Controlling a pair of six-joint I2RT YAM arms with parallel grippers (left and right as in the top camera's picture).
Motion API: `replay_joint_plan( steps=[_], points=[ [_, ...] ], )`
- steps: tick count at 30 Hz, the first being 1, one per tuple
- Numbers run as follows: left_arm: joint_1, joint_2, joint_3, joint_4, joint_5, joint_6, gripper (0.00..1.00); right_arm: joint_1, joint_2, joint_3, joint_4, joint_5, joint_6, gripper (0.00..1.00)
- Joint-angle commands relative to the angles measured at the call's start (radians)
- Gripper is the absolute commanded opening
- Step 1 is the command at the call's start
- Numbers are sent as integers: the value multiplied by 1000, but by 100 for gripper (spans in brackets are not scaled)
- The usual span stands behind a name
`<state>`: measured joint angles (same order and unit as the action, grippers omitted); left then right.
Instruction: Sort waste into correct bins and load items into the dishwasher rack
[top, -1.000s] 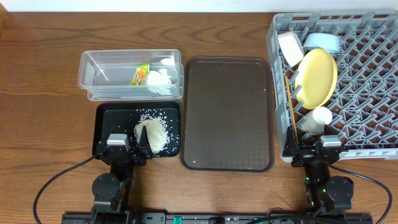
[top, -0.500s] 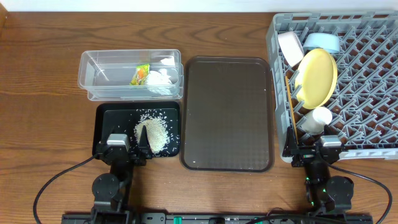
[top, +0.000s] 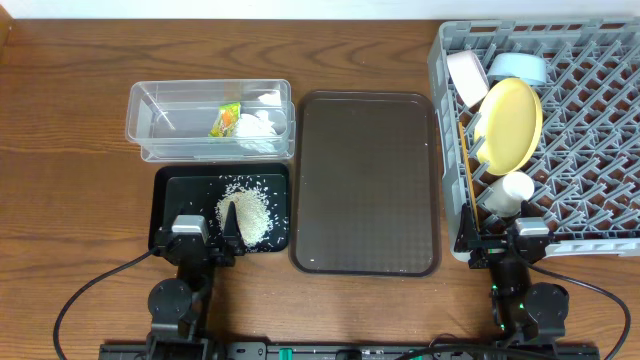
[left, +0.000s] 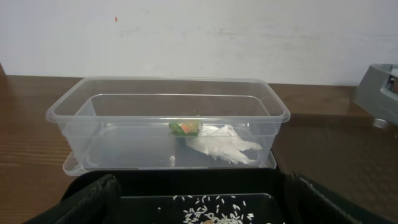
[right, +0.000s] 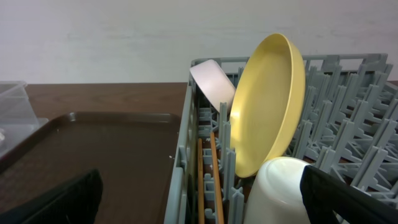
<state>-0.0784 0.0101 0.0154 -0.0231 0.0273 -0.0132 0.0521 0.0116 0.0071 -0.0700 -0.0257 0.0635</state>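
The grey dishwasher rack (top: 600, 150) at the right holds the yellow plate (top: 508, 125), white bowl (top: 465, 78), light blue bowl (top: 518, 68), white cup (top: 510, 190) and chopsticks (top: 466, 165). The clear tub (top: 160, 122) holds the green-and-orange wrapper (top: 226, 121) and white tissue (top: 257, 128). The black tray (top: 170, 195) holds the rice heap (top: 248, 213). My left gripper (top: 192, 245) is open and empty at the black tray's near edge. My right gripper (top: 512, 245) is open and empty at the rack's near left corner. The right wrist view shows the plate (right: 267, 102), cup (right: 280, 190) and chopsticks (right: 208, 180).
The brown serving tray (top: 366, 182) lies bare between the black tray and the rack. The left wrist view shows the tub (left: 81, 118) with wrapper (left: 185, 127) and tissue (left: 221, 142), and rice (left: 214, 214) on the black tray. A white wall runs along the far table edge.
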Motion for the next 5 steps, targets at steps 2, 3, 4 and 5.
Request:
replay_joint_plan(
  steps=[2,3,4,5],
  points=[
    [6,-3,-11,-47,-10,13,87,13,-6,-2,-4,3,-13,99],
    [6,-3,-11,-47,-10,13,87,13,-6,-2,-4,3,-13,99],
    [6,-3,-11,-47,-10,13,87,13,-6,-2,-4,3,-12,99],
    [6,-3,-11,-47,-10,13,87,13,-6,-2,-4,3,-13,99]
  ],
)
